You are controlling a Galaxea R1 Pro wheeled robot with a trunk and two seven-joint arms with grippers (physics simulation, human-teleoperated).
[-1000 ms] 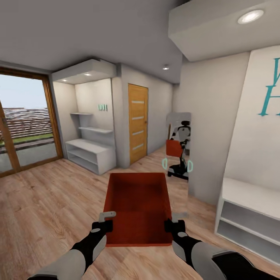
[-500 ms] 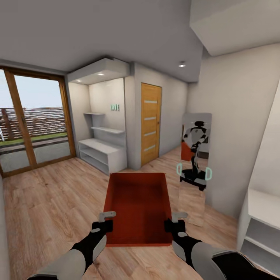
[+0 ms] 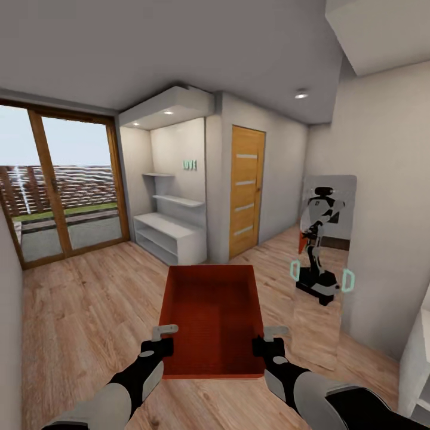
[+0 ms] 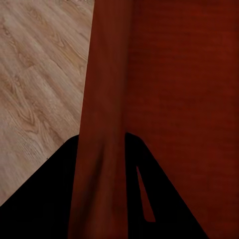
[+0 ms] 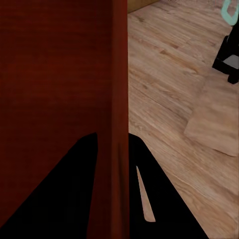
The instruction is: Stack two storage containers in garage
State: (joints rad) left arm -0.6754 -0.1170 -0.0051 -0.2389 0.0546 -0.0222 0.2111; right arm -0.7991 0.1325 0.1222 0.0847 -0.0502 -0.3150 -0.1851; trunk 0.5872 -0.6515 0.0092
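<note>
One red-orange storage container (image 3: 212, 316), open at the top, hangs in front of me above a light wood-plank floor. My left gripper (image 3: 159, 340) is shut on its left wall (image 4: 102, 124), one dark finger on each side. My right gripper (image 3: 267, 341) is shut on its right wall (image 5: 118, 99) in the same way. The box sits level between both arms. The second container, the garage and the dark concrete floor are out of view.
An orange-brown door (image 3: 246, 190) stands ahead beside a white shelf alcove (image 3: 170, 230). Glass patio doors (image 3: 63, 185) are at the left. A standing mirror (image 3: 322, 251) on the right wall reflects the robot. A white bench corner (image 3: 418, 358) sits at the far right.
The whole view has swung right to left: door, shelves and mirror have slid rightwards in the picture, so the camera turned. The container and both grippers keep the same hold.
</note>
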